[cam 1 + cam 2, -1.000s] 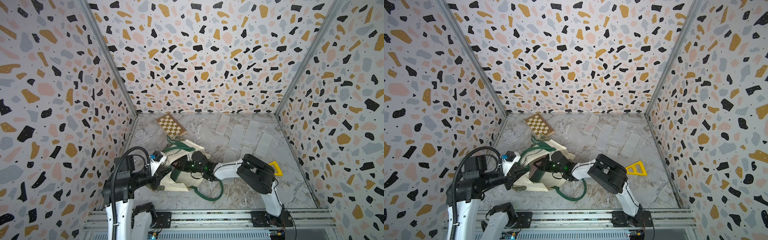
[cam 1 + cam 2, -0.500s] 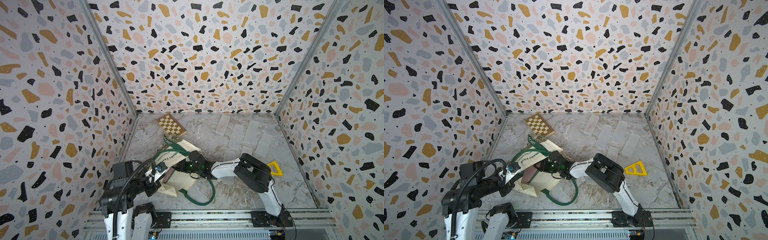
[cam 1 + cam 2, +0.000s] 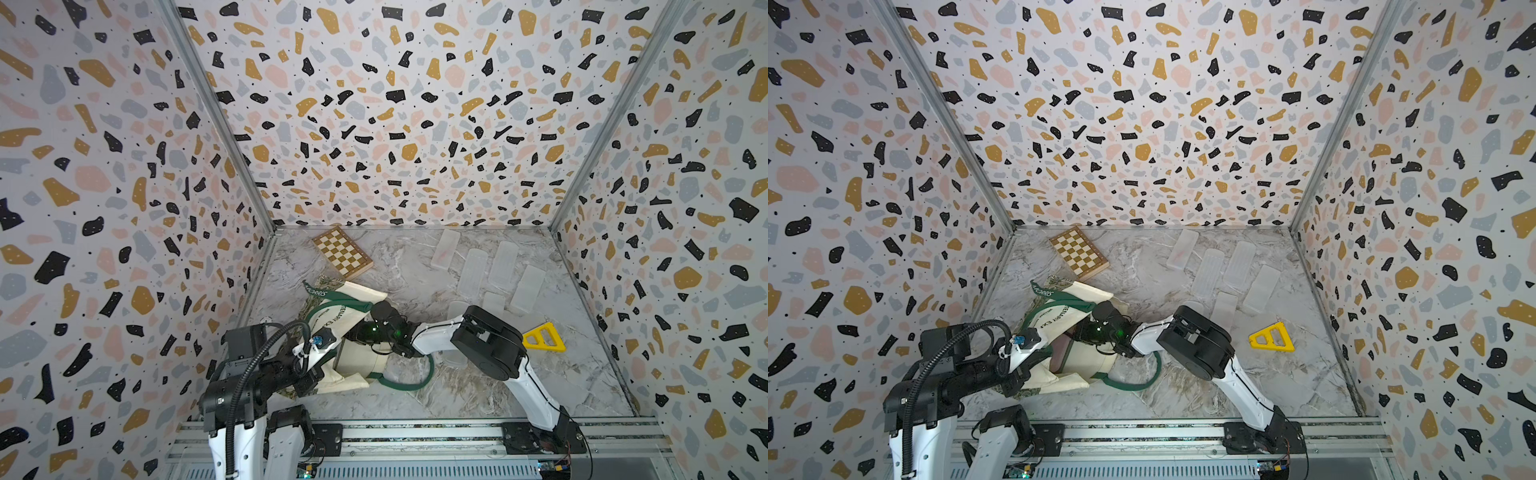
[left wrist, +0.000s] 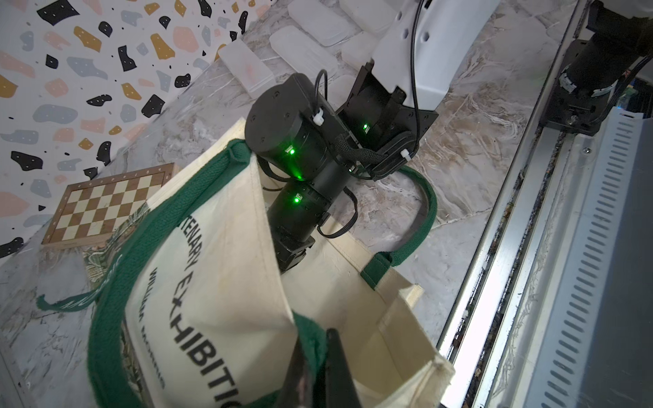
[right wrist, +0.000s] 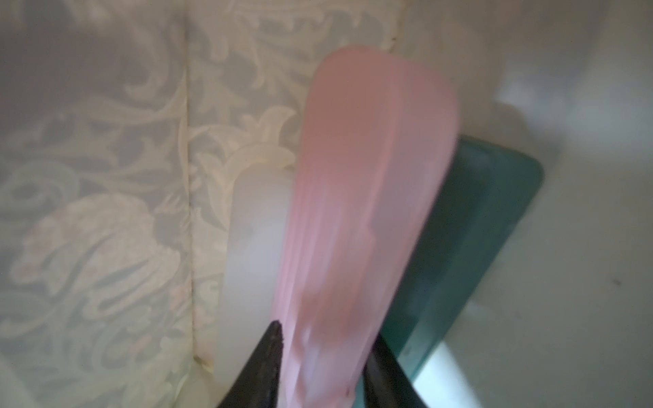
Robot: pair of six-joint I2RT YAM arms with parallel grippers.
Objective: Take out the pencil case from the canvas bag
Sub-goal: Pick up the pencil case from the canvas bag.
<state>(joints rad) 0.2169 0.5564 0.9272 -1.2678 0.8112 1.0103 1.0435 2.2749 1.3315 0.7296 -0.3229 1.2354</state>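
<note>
Inside the canvas bag [image 4: 219,265], item one: my right hand [image 5: 325,333], clamped on the pink pencil case [image 5: 371,169], one dark finger against each long side. A second ago it stood wider; it has since narrowed onto the case. View blurred, so firmness of hold unconfirmed.

Flanking items: a frosted white case [image 5: 254,229] touching one side of the pink one, and a teal case [image 5: 487,219] behind the other.

Item two: my left hand [image 4: 318,355], pinched together on the bag's rim at the green handle [image 4: 311,328], keeping the mouth lifted open; it has drawn back a little toward the rail [image 4: 512,247].

Bag: lying on the worktop [image 3: 457,395], near the chessboard [image 3: 341,257].

Status, by my reckoning: grasp made, case wholly inside; withdrawal through the mouth remains.
</note>
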